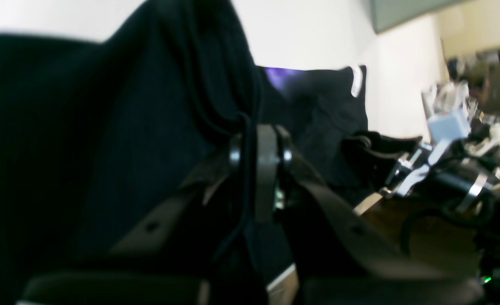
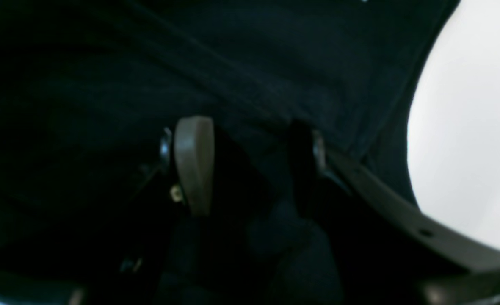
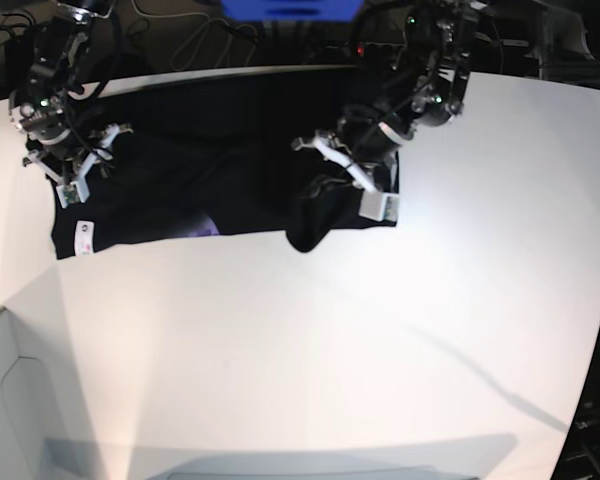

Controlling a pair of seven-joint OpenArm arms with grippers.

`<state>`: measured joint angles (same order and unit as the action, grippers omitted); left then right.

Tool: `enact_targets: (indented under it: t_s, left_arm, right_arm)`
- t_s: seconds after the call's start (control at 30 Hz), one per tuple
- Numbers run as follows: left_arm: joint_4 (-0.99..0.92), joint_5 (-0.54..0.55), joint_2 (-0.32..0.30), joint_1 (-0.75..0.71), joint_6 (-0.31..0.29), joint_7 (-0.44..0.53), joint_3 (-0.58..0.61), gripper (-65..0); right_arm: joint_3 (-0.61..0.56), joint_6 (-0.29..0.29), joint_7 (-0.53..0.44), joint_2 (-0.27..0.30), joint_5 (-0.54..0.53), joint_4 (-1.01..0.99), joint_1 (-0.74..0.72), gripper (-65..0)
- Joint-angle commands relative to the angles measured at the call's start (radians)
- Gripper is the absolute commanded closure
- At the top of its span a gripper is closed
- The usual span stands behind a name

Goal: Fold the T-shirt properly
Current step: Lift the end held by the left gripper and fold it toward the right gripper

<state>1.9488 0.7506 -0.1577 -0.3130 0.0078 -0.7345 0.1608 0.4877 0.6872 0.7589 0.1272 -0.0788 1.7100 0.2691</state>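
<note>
The black T-shirt [image 3: 180,170] lies spread across the far part of the white table [image 3: 330,350]. A bit of purple print [image 3: 205,228] and a small white label [image 3: 83,238] show near its front edge. My left gripper [image 1: 260,146] is shut on a bunched fold of the T-shirt [image 1: 106,148]. In the base view that gripper [image 3: 332,180] holds the shirt's right part raised, and cloth hangs down from it. My right gripper [image 2: 250,169] stands with its fingers apart over the T-shirt [image 2: 233,63], dark cloth lying between them. In the base view it [image 3: 78,165] is at the shirt's left end.
Cables and dark equipment [image 3: 230,30] crowd the space beyond the table's far edge. The left wrist view shows the other arm [image 1: 427,173] and blurred clutter [image 1: 478,127] off to its right. White tabletop runs from the shirt to the near edge.
</note>
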Motion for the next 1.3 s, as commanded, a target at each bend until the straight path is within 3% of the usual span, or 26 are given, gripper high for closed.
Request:
enact_targets:
  t_s: [0.0, 0.47, 0.9, 1.27]
  left_arm:
    - [0.005, -0.007, 0.002, 0.024, -0.002, 0.02, 0.018, 0.0]
    - [-0.167, -0.159, 0.02, 0.225, -0.002, 0.02, 0.32, 0.0]
    - [-0.271, -0.299, 0.145, 0.28, -0.006, 0.02, 0.337, 0.0]
    - [-0.345, -0.308, 0.151, 0.354, -0.002, 0.02, 0.432, 0.0]
  right_arm:
    - [0.003, 0.011, -0.008, 0.012, -0.005, 0.012, -0.014, -29.8]
    - [0.003, 0.011, -0.005, 0.012, -0.005, 0.012, -0.031, -29.8]
    - [0.001, 0.011, -0.005, 0.012, -0.005, 0.012, -0.032, -29.8]
    - [-0.021, 0.011, 0.0, 0.012, -0.005, 0.014, -0.054, -29.8]
